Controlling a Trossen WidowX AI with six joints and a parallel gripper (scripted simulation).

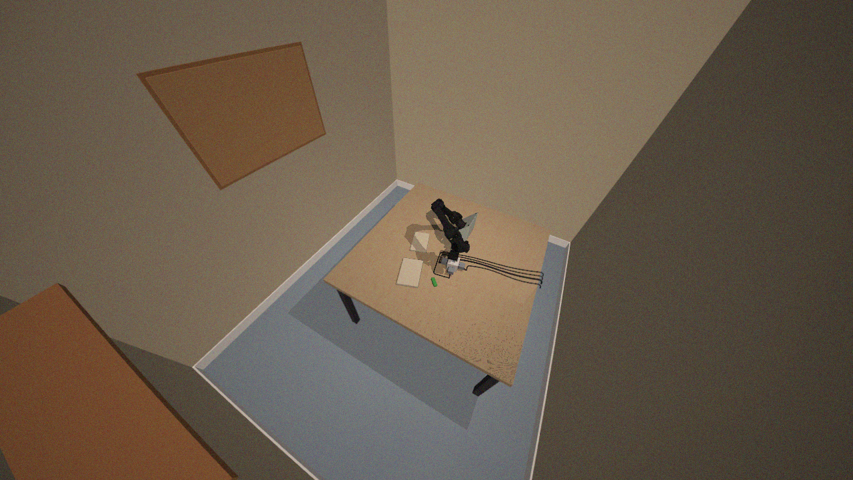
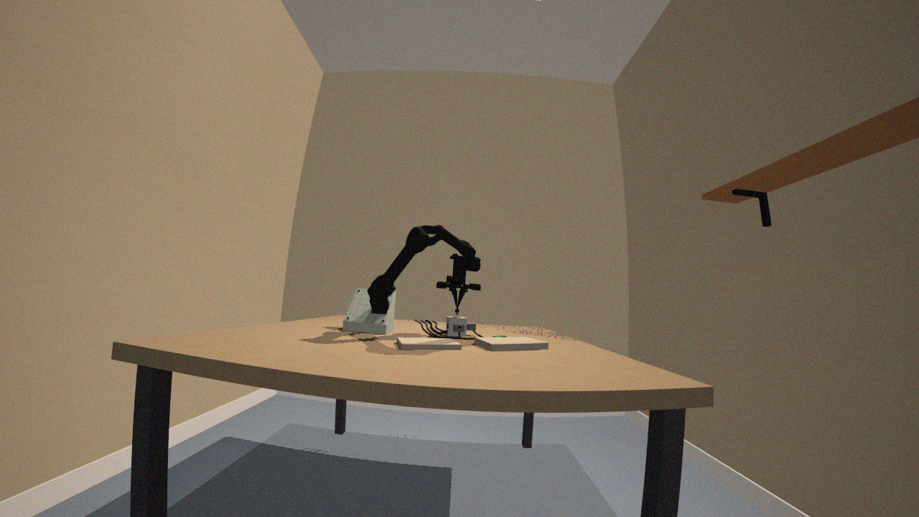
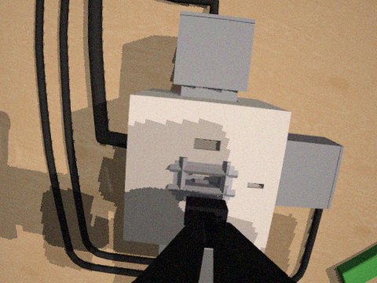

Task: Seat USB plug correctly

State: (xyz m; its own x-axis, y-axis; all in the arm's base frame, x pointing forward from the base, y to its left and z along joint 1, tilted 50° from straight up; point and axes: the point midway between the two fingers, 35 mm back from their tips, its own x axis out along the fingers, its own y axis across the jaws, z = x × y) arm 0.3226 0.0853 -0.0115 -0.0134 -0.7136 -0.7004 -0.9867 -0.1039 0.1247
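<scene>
Wrist only — USB plug (image 3: 203,179) seemingly gripped.

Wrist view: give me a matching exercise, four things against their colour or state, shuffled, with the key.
Things:
1. cube
2. plug
3. block
4. cables

States:
A. green, lying at the right edge
B. black, curving over the table
C. white, with a grey adapter on two sides
D. grey, gripped by the gripper

Pairs: 1-C, 2-D, 3-A, 4-B
</scene>
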